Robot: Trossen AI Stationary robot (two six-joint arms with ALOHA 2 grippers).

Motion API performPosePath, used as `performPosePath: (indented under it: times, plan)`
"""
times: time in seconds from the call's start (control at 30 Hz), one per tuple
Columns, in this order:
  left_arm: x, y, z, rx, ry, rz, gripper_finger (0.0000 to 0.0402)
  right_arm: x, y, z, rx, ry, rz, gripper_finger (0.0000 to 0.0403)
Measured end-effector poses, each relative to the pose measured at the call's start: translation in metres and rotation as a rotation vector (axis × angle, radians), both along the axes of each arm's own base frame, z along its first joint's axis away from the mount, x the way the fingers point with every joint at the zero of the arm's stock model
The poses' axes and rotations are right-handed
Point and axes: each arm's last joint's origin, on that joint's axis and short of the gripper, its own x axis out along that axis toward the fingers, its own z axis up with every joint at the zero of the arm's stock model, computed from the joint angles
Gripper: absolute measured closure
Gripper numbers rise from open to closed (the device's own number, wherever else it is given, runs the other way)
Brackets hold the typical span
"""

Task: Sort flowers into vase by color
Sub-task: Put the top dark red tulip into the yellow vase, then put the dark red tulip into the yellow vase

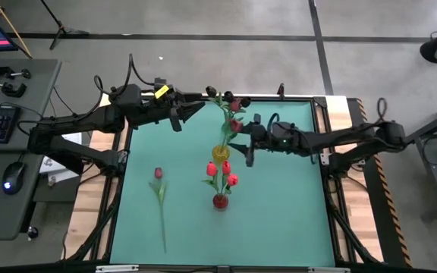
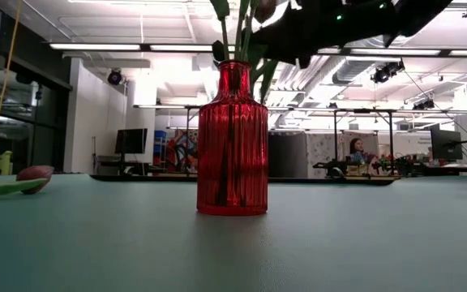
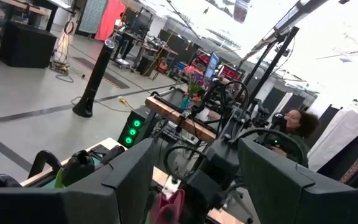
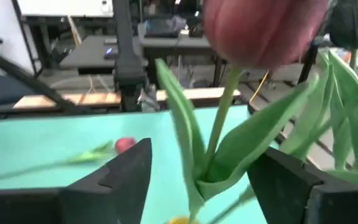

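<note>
Teal table mat [image 1: 279, 212] fills the centre of the high view, with the left arm parked at its upper-left edge, left gripper [image 1: 192, 112] fingers apart and empty. Right gripper [image 1: 246, 144] hangs just right of the yellow vase [image 1: 221, 152] at centre, fingers apart around a tulip stem [image 4: 219, 134] — apparently just placed. Sorting looks mostly done: the yellow vase holds dark flowers [image 1: 230, 102], the red vase [image 1: 220, 201] below it bright ones [image 1: 220, 173] — one tulip [image 1: 158, 189] remains flat at lower left.

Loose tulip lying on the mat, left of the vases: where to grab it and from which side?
Judging by its pose, grip the lone tulip mid-stem, coming straight down. It lies flat on the mat, head toward the far edge, stem thin and clear of the red vase; the left gripper is nearer.
</note>
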Motion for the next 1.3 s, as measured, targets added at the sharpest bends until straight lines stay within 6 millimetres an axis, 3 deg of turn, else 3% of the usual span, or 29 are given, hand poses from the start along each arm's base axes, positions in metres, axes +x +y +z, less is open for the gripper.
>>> performPosePath:
  times: [0.5,0.77,0.9,1.03,1.17,1.3]
  plan:
    - [0.000,0.000,-0.001,0.016,0.014,-0.013,0.0181,-0.069,0.004,0.037,-0.021,0.145,-0.026,0.0144]
    - [-0.001,-0.003,-0.017,-0.070,0.172,-0.100,0.0181,-0.111,0.004,0.057,-0.028,0.116,-0.123,0.0144]
    - [-0.005,-0.013,-0.039,-0.217,0.381,-0.154,0.0181,-0.134,0.004,0.064,0.017,0.080,-0.186,0.0144]
    - [-0.019,-0.034,-0.072,-0.431,0.725,-0.128,0.0181,-0.151,0.005,0.066,0.109,0.060,-0.210,0.0144]
    - [-0.035,-0.063,-0.103,-0.661,1.054,0.053,0.0181,-0.158,0.006,0.064,0.187,0.069,-0.208,0.0144]
    - [-0.043,-0.096,-0.138,-0.806,1.188,0.230,0.0181,-0.158,0.006,0.062,0.209,0.085,-0.206,0.0144]
